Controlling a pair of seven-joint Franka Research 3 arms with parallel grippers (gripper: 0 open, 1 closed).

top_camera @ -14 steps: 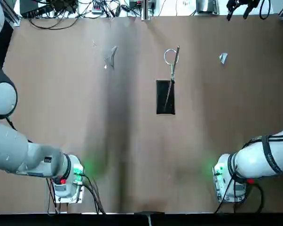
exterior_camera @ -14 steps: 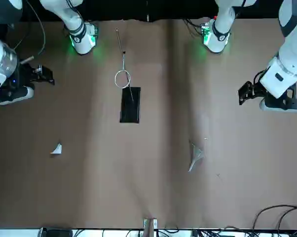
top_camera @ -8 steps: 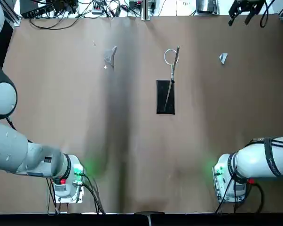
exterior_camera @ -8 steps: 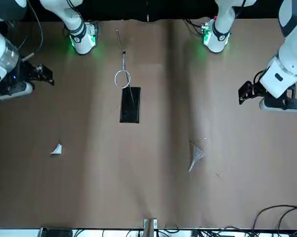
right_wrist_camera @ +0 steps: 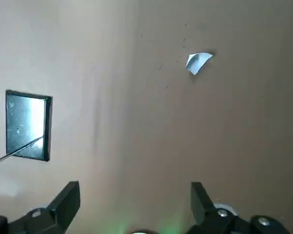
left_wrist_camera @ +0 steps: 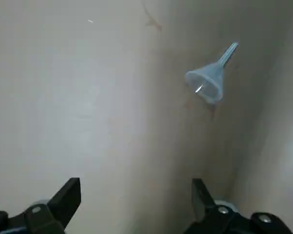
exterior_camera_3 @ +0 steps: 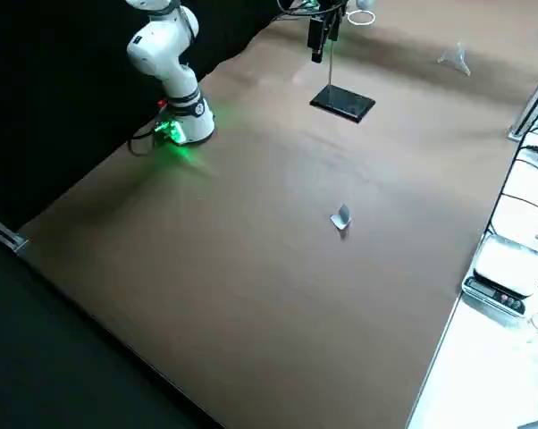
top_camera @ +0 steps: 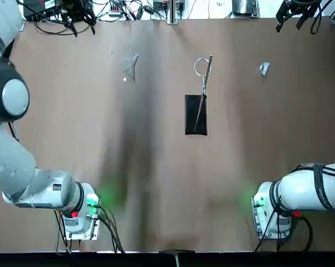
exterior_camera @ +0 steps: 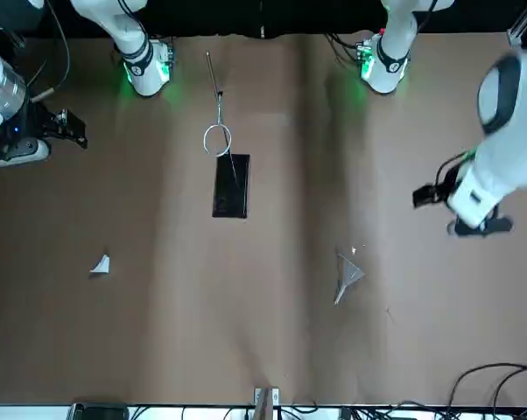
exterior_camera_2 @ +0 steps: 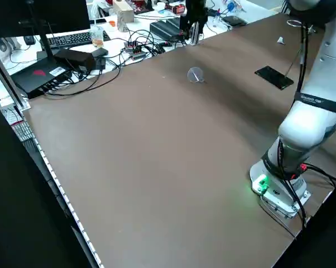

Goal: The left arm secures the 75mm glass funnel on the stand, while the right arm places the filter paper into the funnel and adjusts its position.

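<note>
The clear glass funnel (top_camera: 131, 65) lies on its side on the brown table, far left of the stand; the left wrist view shows the funnel (left_wrist_camera: 209, 80) well ahead of my open left gripper (left_wrist_camera: 134, 200). The stand's black base (top_camera: 196, 114) sits mid-table, its rod leaning to the bare wire ring (top_camera: 201, 67). The white filter paper (top_camera: 264, 68) lies far right, and in the right wrist view this filter paper (right_wrist_camera: 198, 62) is ahead of my open right gripper (right_wrist_camera: 134, 200). Both grippers hang high and hold nothing: left gripper (exterior_camera: 428, 194), right gripper (exterior_camera: 64, 128).
Cables, a keyboard and boxes (exterior_camera_2: 78, 50) crowd the bench beyond the table's far edge. A small scale (exterior_camera_3: 501, 268) sits past the table edge. Both arm bases glow green at the near edge, the left arm's base (top_camera: 81, 208) among them.
The left arm has swung inward and forward, its gripper now nearer the funnel. The right gripper has drifted slightly along the far edge.
</note>
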